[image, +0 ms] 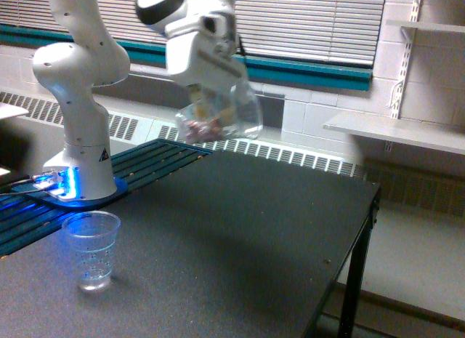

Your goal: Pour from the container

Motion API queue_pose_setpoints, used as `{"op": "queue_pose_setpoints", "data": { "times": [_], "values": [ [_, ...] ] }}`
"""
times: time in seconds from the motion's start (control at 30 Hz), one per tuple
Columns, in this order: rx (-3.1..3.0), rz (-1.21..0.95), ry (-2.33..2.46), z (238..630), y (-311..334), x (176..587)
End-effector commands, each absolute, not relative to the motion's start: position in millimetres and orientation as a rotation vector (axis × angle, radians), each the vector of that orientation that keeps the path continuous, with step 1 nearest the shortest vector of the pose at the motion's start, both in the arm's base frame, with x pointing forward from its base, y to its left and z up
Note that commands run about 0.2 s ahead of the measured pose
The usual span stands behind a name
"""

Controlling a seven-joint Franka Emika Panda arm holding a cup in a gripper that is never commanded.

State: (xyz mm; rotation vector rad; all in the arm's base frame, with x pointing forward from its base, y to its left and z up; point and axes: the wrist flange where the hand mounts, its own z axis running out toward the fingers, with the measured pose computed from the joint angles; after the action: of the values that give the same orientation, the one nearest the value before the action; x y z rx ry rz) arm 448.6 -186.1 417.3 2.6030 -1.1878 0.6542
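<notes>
The gripper point(211, 109) is clamping the container point(221, 116) by its side, holding it tilted above the table point(240, 229), well apart from the cup point(91, 249).

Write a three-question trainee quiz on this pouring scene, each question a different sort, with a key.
1. True or false: the container rests on the table.
2. Multiple choice: the cup on the table stands A) directly under the container, B) toward the exterior view's left of it, near the arm's base, C) on the shelf.
3. Fill in: the small pieces in the container look ____ in colour.

Key
1. False: the gripper holds it in the air, tilted.
2. B.
3. Reddish-brown, gathered at the container's lower end.
</notes>
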Motion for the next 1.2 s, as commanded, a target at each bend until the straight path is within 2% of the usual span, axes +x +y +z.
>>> {"op": "queue_pose_setpoints", "data": {
  "times": [0.03,0.67,1.2],
  "values": [
    [2.547,0.637,-1.293,404.2,-203.3,416.5],
    [2.404,0.444,-1.477,351.9,-227.2,324.3],
    [2.348,0.304,-1.573,320.6,-230.9,277.4]
  ]
}}
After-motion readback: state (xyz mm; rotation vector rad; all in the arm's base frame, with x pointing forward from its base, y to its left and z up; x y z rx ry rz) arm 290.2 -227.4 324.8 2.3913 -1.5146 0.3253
